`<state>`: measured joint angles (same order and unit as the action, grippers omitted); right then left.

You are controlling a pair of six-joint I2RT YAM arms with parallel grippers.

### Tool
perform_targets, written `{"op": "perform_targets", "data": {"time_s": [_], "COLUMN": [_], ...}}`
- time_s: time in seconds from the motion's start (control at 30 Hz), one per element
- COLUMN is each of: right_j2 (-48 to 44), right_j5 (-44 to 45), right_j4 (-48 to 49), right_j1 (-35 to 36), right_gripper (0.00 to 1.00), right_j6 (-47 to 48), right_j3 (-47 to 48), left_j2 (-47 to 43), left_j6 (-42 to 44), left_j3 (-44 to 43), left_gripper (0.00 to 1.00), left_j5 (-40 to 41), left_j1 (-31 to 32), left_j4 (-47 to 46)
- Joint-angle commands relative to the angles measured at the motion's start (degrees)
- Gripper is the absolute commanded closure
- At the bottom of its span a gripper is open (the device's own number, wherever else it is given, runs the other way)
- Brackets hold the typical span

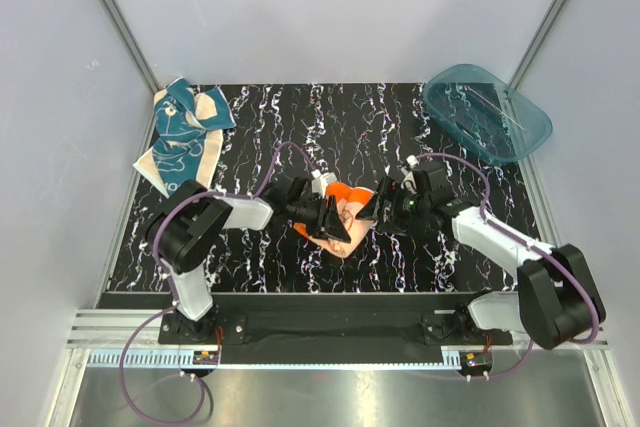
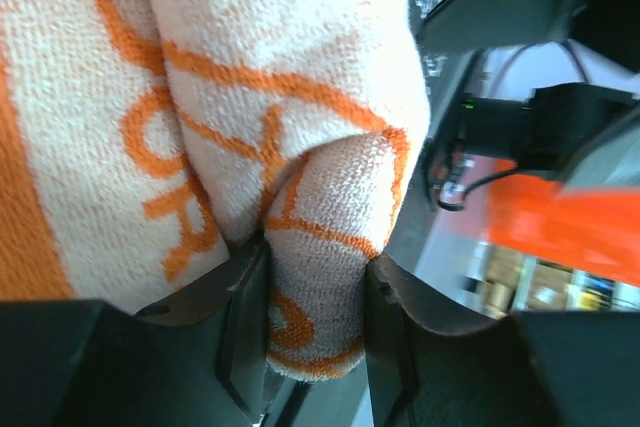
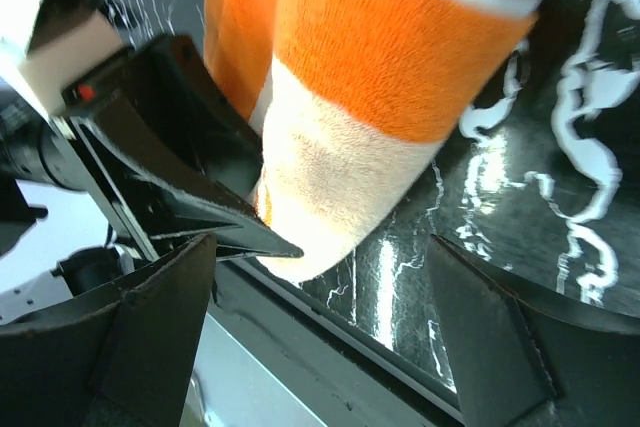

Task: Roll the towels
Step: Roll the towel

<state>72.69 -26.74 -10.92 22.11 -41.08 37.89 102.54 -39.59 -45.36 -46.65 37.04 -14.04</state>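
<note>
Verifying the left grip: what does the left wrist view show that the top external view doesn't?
Left wrist only: a fold of the orange towel pinched between the left gripper's jaws. Top external only: the teal towel at the far left corner and the tub at far right. Both: the orange towel at the left gripper.

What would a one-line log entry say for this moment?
left gripper: shut on orange towel | right gripper: open, near same towel | teal towel: loose, far left
</note>
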Motion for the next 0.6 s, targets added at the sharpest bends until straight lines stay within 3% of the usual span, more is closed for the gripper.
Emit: {"op": "perform_targets", "data": {"time_s": [0.0,0.47,0.57], "right_j2": [2.6,9.2,10.8], "right_j5": [-0.6,6.0,7.5], "right_j4": [6.8,9.3,9.2], "right_j1": [3.3,7.3,8.6], "right_gripper": [0.09,0.09,0.14], "right_j6": [-1.8,-5.2,-6.0], "right_j3": [-0.1,2.1,3.5], "left_j2": [3.2,6.9,7.3], "left_j6": [-5.8,-11.6,-13.0], "left_j3": [-0.5,1.6,2.0], "left_gripper": [0.60,0.57,0.56], "left_j5": [-5.9,-9.8,-10.2], "left_j1": [-1.1,-5.4,-5.7], "left_j4": [-3.8,-9.9,-11.8]}}
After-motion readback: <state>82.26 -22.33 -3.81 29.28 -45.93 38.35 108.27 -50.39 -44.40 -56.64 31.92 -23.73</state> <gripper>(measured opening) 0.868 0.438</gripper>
